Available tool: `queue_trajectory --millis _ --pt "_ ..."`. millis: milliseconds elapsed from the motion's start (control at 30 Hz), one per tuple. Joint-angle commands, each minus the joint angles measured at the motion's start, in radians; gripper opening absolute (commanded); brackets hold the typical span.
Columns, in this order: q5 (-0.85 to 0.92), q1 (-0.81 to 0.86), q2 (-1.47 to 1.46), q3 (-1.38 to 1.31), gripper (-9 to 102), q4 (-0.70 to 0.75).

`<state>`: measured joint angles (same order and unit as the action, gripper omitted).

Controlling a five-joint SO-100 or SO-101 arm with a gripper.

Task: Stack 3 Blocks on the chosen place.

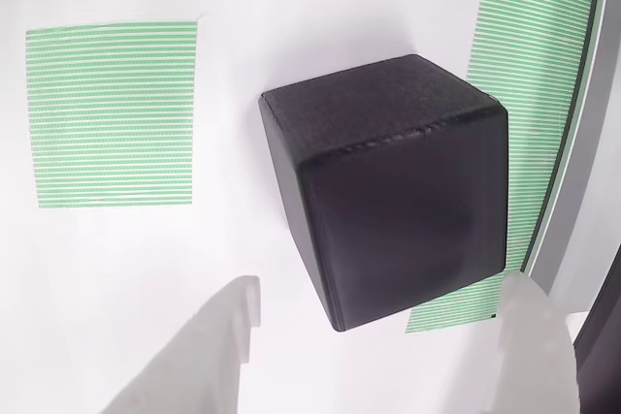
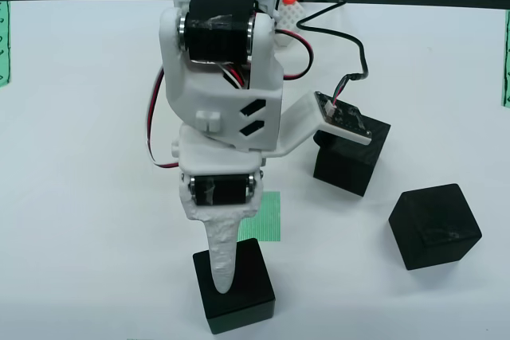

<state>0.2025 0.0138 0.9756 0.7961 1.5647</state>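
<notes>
In the view that rides on the gripper, one black block (image 1: 388, 191) stands on the white table just ahead of my gripper (image 1: 374, 361). The gripper is open, its white fingers (image 1: 209, 356) spread to either side of the block's near edge and apart from it. The chosen place (image 1: 112, 113), a green-striped square, lies flat to the left of that block. In the view from the front, my gripper (image 2: 225, 272) points down over the nearest block (image 2: 235, 286), with the chosen place (image 2: 268, 216) just behind it. Two more blocks (image 2: 351, 153) (image 2: 434, 224) sit to the right.
A long green-striped band (image 1: 543, 94) curves along the right of the gripper view, beside a grey edge. Green strips (image 2: 506, 61) mark the table's sides in the front view. Red and black cables (image 2: 351, 45) trail from the arm toward the rear block.
</notes>
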Motion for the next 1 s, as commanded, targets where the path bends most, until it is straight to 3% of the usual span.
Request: queue_trajectory --millis 0,967 --pt "0.018 0.009 0.066 -0.031 29 0.006" --pt "0.106 -0.063 -0.213 -0.221 32 0.006"
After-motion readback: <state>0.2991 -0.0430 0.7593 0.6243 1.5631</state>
